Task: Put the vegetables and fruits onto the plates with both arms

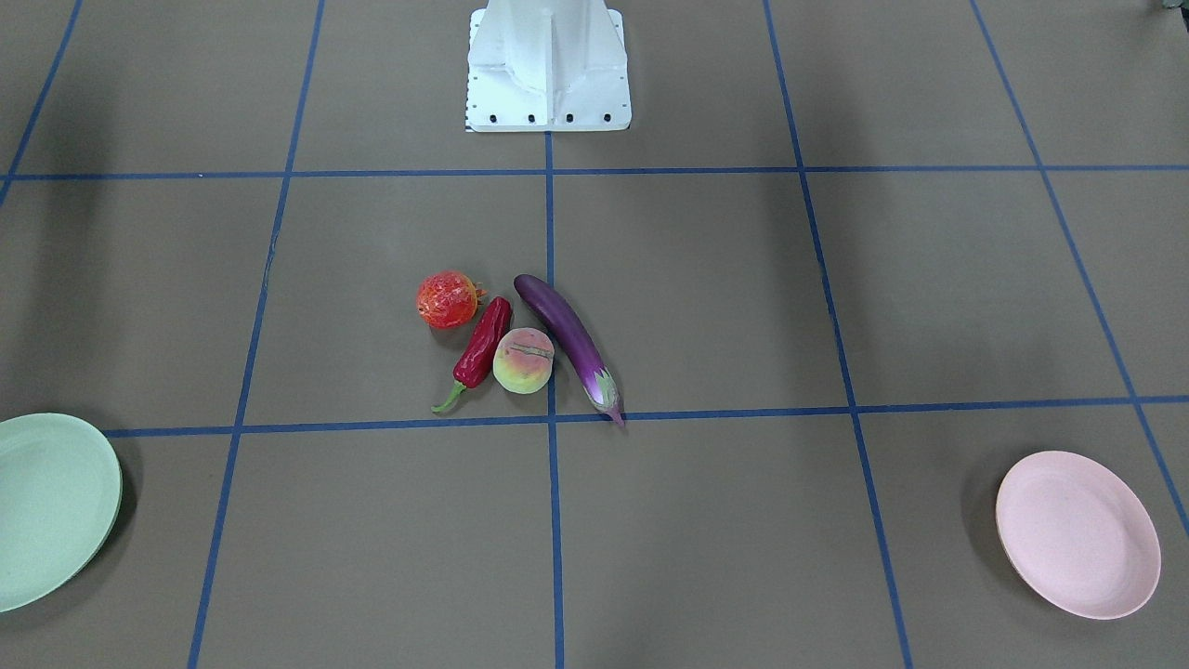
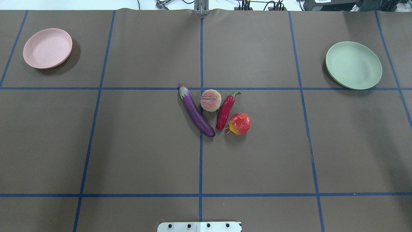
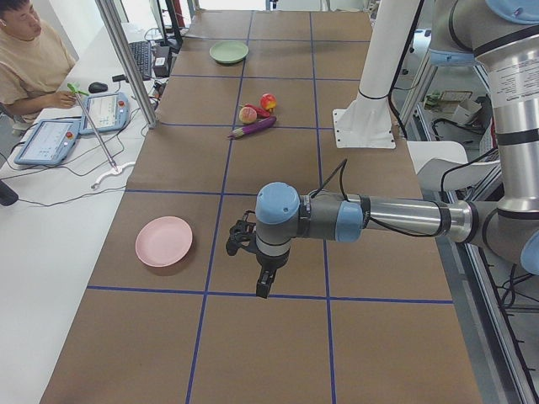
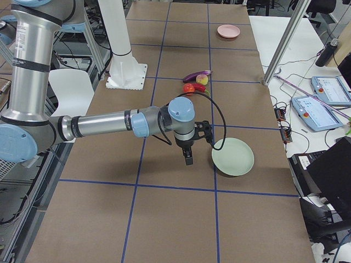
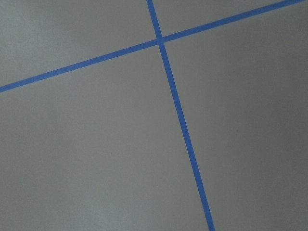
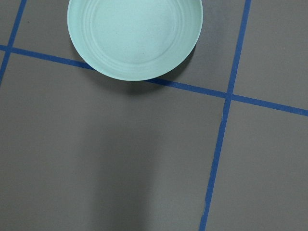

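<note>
The purple eggplant (image 2: pixel 196 112), the peach (image 2: pixel 210 100), the red chili pepper (image 2: pixel 225 109) and the bumpy red-orange fruit (image 2: pixel 239 123) lie close together at the table's middle. The pink plate (image 2: pixel 47 48) sits far left and the mint green plate (image 2: pixel 353 65) far right; both are empty. My left gripper (image 3: pixel 263 289) hangs above the table near the pink plate (image 3: pixel 164 241). My right gripper (image 4: pixel 188 160) hangs beside the mint plate (image 4: pixel 233 156), which fills the top of the right wrist view (image 6: pixel 134 33). I cannot tell whether either gripper is open or shut.
The white pedestal base (image 1: pixel 548 65) stands at the robot's edge of the table. Blue tape lines (image 2: pixel 201 161) grid the brown surface. An operator (image 3: pixel 25 50) sits at a side desk with tablets (image 3: pixel 50 139). A metal post (image 3: pixel 126 59) rises at the table's edge.
</note>
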You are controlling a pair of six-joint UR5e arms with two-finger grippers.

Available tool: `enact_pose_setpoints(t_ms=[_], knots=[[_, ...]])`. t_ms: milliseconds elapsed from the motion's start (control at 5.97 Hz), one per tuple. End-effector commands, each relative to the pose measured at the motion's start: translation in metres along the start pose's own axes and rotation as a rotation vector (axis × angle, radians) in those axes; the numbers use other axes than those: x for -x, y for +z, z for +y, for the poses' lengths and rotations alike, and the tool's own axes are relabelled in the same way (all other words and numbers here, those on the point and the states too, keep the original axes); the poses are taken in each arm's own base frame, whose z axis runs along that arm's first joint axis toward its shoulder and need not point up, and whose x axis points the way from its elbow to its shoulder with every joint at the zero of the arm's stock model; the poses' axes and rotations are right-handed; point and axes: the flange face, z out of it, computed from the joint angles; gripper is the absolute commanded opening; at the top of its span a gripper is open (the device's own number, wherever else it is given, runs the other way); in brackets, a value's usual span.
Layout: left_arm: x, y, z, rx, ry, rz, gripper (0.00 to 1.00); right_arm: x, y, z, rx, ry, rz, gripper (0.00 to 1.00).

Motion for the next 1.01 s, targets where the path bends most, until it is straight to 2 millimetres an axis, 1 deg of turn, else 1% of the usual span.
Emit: enact_pose_setpoints(t_ms=[0, 168, 335, 503, 670, 838], knots=[[0.001, 0.001, 0.002, -0.003, 0.004, -0.004, 1.0, 0.0, 0.0, 0.0, -0.001, -0.002, -0.001, 1.0], [-0.001, -0.001, -0.001, -0.009, 0.009, -0.002, 1.0, 0.002, -0.001, -0.002, -0.004, -0.005, -0.005, 1.0], [-0.001, -0.001, -0.002, -0.011, 0.012, -0.003, 1.0, 0.022, 0.005, -0.015, 0.005, -0.038, -0.023, 1.0], [0.0, -0.001, -0.002, -0.009, 0.01, -0.002, 1.0, 0.059, 0.014, -0.047, 0.009, -0.12, -0.044, 1.0], [0.0, 0.0, -0.001, -0.006, 0.005, 0.0, 1.0, 0.108, 0.017, -0.082, -0.001, -0.138, -0.07, 1.0], [0.001, 0.001, 0.0, -0.004, 0.004, -0.001, 1.0, 0.181, 0.025, -0.118, -0.003, -0.13, -0.11, 1.0]])
